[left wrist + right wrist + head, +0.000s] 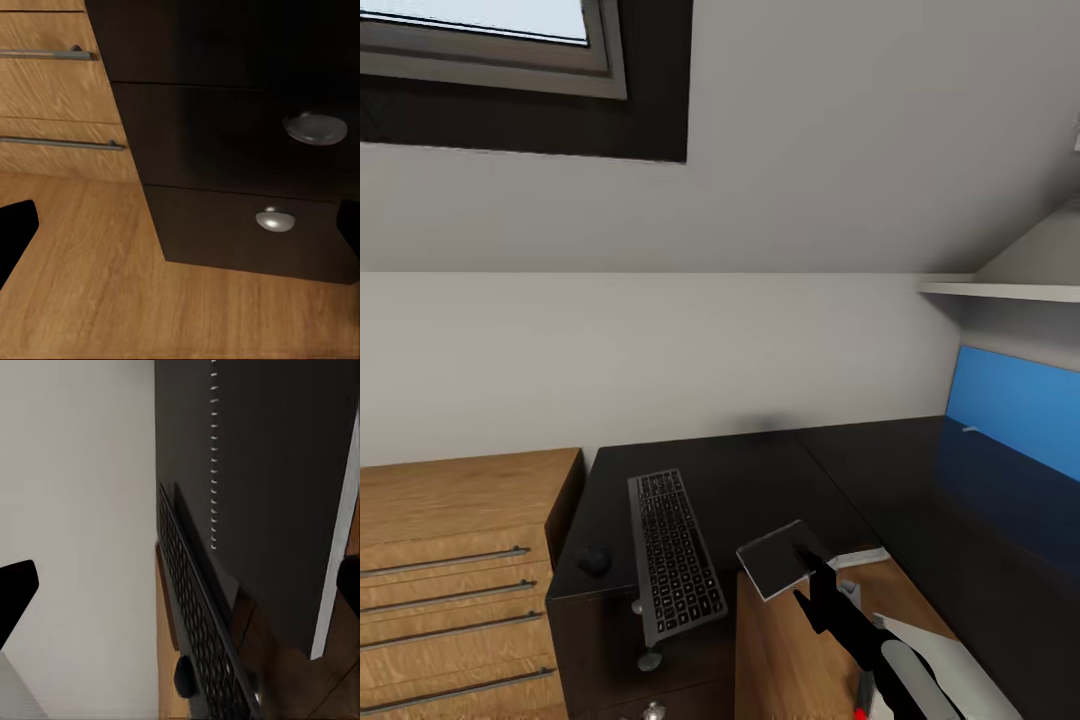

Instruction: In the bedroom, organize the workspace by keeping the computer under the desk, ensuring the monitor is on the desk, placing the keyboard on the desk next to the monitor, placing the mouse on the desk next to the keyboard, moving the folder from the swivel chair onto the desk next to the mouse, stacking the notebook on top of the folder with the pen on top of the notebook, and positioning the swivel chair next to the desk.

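Observation:
The black desk (760,480) fills the room's corner. On its left part lies the keyboard (670,555), with the mouse (595,560) just left of it. The small dark notebook (780,558) sits tilted at the desk's inner corner, touching my right gripper (815,585). In the right wrist view the notebook (285,495) is close up, its pale edge beside one finger (349,577), and the other finger (15,592) stands far off. The keyboard (199,622) and mouse (185,675) lie beyond. My left gripper (180,232) is open, low before the desk drawers (225,135). A slim white pen (970,430) lies far right.
A light wood drawer unit (455,570) stands against the desk's left side. A blue wall panel (1015,410) and a white shelf (1000,290) are on the right wall. A window (480,40) is set in the sloped ceiling. Wood floor (112,285) shows under the desk.

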You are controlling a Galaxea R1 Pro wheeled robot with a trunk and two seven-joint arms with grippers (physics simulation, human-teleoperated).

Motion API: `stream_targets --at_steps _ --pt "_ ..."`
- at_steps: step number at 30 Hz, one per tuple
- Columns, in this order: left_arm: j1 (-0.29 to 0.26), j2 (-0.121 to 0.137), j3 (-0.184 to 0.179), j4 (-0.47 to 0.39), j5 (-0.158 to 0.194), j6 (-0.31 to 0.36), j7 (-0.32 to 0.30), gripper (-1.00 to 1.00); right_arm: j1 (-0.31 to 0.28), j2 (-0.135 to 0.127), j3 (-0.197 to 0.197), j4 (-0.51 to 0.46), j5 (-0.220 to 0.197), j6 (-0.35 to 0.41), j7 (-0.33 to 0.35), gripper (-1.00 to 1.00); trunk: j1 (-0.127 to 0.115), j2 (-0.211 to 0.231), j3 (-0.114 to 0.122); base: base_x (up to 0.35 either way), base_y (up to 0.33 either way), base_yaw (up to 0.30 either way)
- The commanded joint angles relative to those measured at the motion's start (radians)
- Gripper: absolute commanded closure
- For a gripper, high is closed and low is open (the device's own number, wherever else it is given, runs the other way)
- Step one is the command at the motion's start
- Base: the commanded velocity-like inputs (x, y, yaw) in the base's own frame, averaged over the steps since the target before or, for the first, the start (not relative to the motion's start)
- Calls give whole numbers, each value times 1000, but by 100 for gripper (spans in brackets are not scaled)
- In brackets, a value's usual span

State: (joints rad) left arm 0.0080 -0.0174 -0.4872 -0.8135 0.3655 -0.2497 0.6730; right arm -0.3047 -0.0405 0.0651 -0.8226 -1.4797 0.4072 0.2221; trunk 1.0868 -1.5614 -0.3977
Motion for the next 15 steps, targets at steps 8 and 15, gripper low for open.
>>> stream_targets --at_steps 8,15 --pt "0 1 -2 -1 11 -6 2 -100 -1 -1 2 0 -5 1 2 -100 -1 -1 -1 -308 0 0" --pt "0 1 -2 -1 10 -6 3 -100 -1 -1 2 3 -5 1 2 -100 -1 -1 -1 -320 -72 0"
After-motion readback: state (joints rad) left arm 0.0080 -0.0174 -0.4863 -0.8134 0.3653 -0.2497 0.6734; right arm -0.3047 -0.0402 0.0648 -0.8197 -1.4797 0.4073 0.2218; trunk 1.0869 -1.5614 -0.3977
